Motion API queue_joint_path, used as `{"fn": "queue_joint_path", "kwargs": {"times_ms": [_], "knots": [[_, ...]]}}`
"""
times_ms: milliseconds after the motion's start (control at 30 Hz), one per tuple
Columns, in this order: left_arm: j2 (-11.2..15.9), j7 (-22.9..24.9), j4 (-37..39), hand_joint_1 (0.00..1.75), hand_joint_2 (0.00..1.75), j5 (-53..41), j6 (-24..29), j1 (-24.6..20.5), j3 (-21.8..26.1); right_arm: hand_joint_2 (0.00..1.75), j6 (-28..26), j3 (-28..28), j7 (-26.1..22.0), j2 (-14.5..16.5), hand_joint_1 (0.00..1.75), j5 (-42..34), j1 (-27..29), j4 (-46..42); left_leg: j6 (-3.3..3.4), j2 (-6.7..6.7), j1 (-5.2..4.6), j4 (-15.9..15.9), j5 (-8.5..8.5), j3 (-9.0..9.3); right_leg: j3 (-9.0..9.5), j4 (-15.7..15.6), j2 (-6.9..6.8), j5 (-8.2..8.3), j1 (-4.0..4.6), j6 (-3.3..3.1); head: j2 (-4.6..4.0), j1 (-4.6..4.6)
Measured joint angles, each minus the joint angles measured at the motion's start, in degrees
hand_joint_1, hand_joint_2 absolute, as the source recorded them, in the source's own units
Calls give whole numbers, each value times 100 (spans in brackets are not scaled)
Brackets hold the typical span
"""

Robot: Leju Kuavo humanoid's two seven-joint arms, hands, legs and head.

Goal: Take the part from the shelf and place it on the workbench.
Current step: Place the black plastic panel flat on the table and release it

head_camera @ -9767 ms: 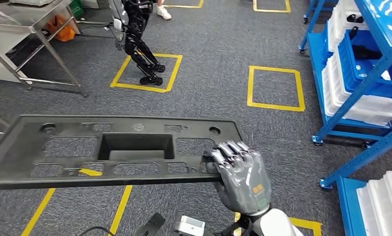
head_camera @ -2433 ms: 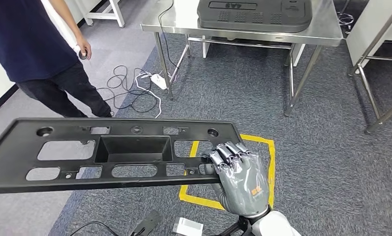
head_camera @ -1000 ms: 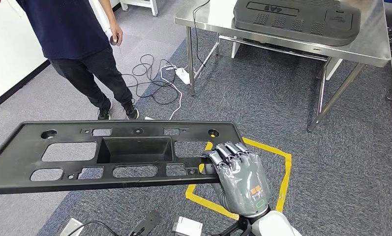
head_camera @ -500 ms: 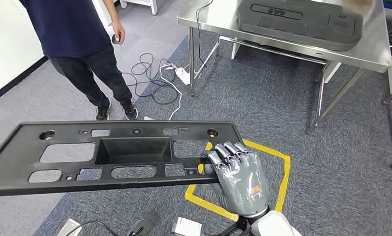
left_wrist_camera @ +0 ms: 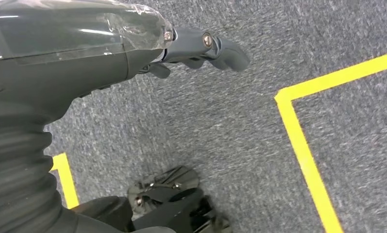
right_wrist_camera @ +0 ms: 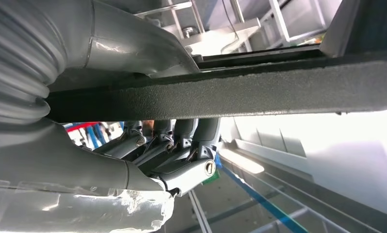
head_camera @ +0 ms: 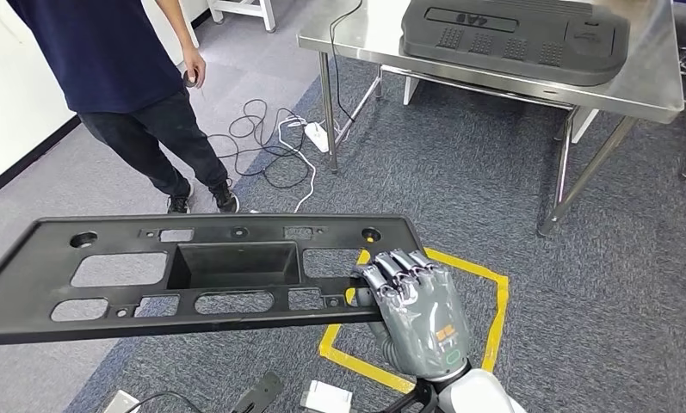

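Observation:
The part [head_camera: 201,271] is a long flat black plastic panel with several cut-outs, held level in front of me above the carpet. My right hand [head_camera: 417,310] grips its right end, fingers curled over the near edge. The right wrist view has the panel's edge [right_wrist_camera: 259,92] running across, thumb on one side and fingers [right_wrist_camera: 181,141] on the other. My left hand [left_wrist_camera: 133,53] hangs over the floor holding nothing, fingers stretched out. The steel workbench [head_camera: 356,39] stands ahead at the upper right.
A large black moulded cover [head_camera: 516,34] lies on the workbench. A person [head_camera: 107,60] in dark clothes stands ahead at the left. Cables and a power strip [head_camera: 279,142] lie on the carpet by the table leg. A yellow floor square [head_camera: 485,288] is beside my right hand.
The camera has turned from the blue shelves to the workbench and the person. Over the last second the view only shifted slightly. My right hand still holds the panel the same way.

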Motion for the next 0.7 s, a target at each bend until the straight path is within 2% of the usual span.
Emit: {"fn": "queue_joint_path", "kwargs": {"times_ms": [67,100,133,167,200,233,267,300,367,433,467,500,567,600,633,667,700], "knots": [[0,5,-1,0,175,-1,-7,5,0,175,-1,0,1,3,175,-3,6,5,0,65,-14,789,-212,-475,98,-3,-46,-85,36,-49,0,-16],[0,9,-1,0,175,-1,-9,15,0,175,-1,0,2,3,175,-5,10,9,12,71,-23,1023,-205,-662,152,-3,-59,-131,55,-59,0,-20],[0,13,-1,0,175,-1,-14,24,0,175,-1,0,2,3,175,-6,13,13,37,73,-36,1046,-82,-756,216,-3,-66,-180,73,-63,0,-23],[0,14,-1,0,175,-1,-18,30,0,175,-1,0,2,3,175,-6,13,15,76,75,-55,843,146,-742,291,-4,-71,-234,90,-65,0,-27],[0,15,-1,0,175,-1,-22,32,0,175,-1,0,3,4,175,-6,13,16,129,81,-80,476,426,-644,372,-6,-76,-291,105,-66,0,-31],[2,16,-1,0,175,0,-25,31,-1,175,-1,0,5,5,175,-6,12,18,185,96,-112,133,632,-529,443,-12,-84,-347,121,-60,0,-18],[4,17,-1,0,175,0,-25,29,-1,175,-1,0,8,7,175,-6,11,19,233,110,-148,-163,747,-417,494,-17,-84,-398,129,-46,0,3],[5,19,-2,0,175,0,-25,24,-2,175,-1,0,11,7,175,-6,11,21,265,124,-180,-331,766,-346,527,-31,-89,-435,128,-26,0,21],[7,25,-3,0,175,-1,-22,16,-2,175,-1,0,16,7,175,-5,15,22,307,122,-209,-462,685,-267,568,-19,-95,-449,116,34,0,43],[7,33,-5,0,175,-3,-21,16,-2,175,-6,0,22,7,175,-2,18,22,347,96,-181,-545,652,-163,586,94,-96,-489,104,97,0,47],[8,36,-6,0,175,-5,-21,13,-2,175,-13,0,28,7,175,2,13,21,370,87,-167,-579,637,-102,518,255,-85,-562,100,125,0,62],[9,38,-7,0,175,-9,-21,9,-2,175,-21,-1,39,7,175,5,12,21,390,82,-153,-604,620,-46,361,535,-71,-674,92,151,0,70],[9,43,-10,0,175,-22,-22,5,-2,175,-33,-2,67,2,175,9,27,21,416,80,-146,-615,559,25,-133,1241,-54,-907,72,195,0,100],[9,47,-12,0,175,-28,-22,11,-2,175,-36,-2,78,-3,175,9,42,22,415,79,-143,-615,520,65,-361,1489,-53,-950,60,213,0,103],[9,51,-14,0,175,-33,-23,19,-2,175,-37,-2,83,-9,175,9,53,24,408,76,-138,-614,476,114,-502,1547,-53,-879,52,221,0,113],[9,55,-14,0,175,-34,-23,24,-2,175,-38,-2,85,-13,175,9,59,25,395,70,-132,-614,429,177,-532,1384,-53,-677,48,218,0,113],[9,58,-14,0,175,-35,-23,24,-2,175,-38,-2,85,-17,175,9,62,25,378,64,-123,-614,378,250,-468,1048,-52,-381,46,212,0,114]]}}
